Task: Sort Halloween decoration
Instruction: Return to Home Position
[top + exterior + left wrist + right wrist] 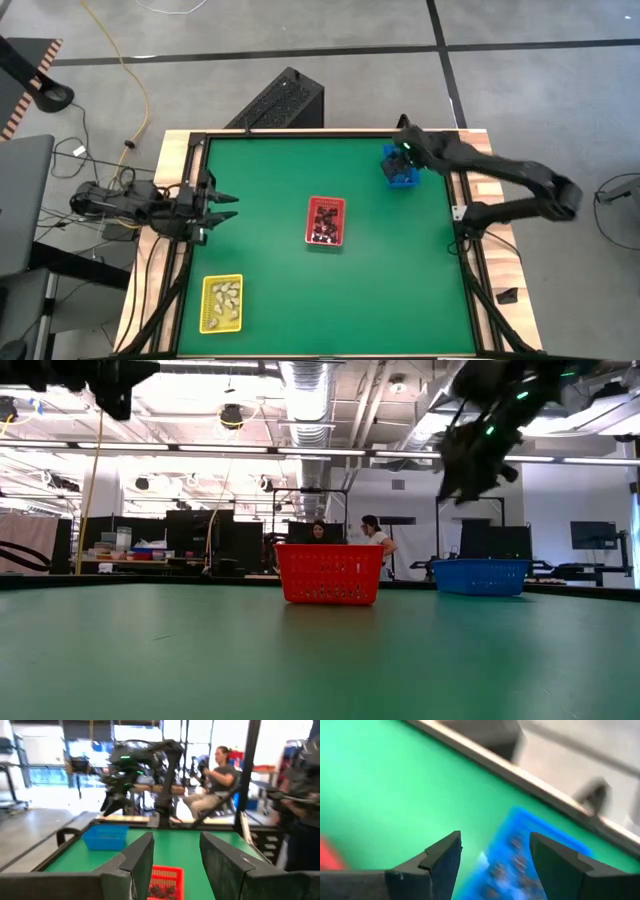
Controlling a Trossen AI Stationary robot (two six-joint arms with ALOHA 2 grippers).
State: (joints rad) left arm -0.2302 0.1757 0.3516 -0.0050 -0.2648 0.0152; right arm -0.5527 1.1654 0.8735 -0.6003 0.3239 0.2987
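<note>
Right gripper [495,842] hangs just above the blue tray [481,576], fingers spread and empty; its wrist view shows blurred dark Halloween decoration [516,855] inside. Overhead we see cream lumps [225,295] in the yellow tray [222,328], close together, near the left gripper [236,206], likewise spread.

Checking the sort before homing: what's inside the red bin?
Small black pieces lie in the red bin, seen from above. Anything beneath that top layer is hidden.

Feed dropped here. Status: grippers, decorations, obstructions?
Left gripper open, at left edge. Right gripper open over blue tray. Decorations in it, red tray, yellow tray. Nothing seen in the way.
</note>
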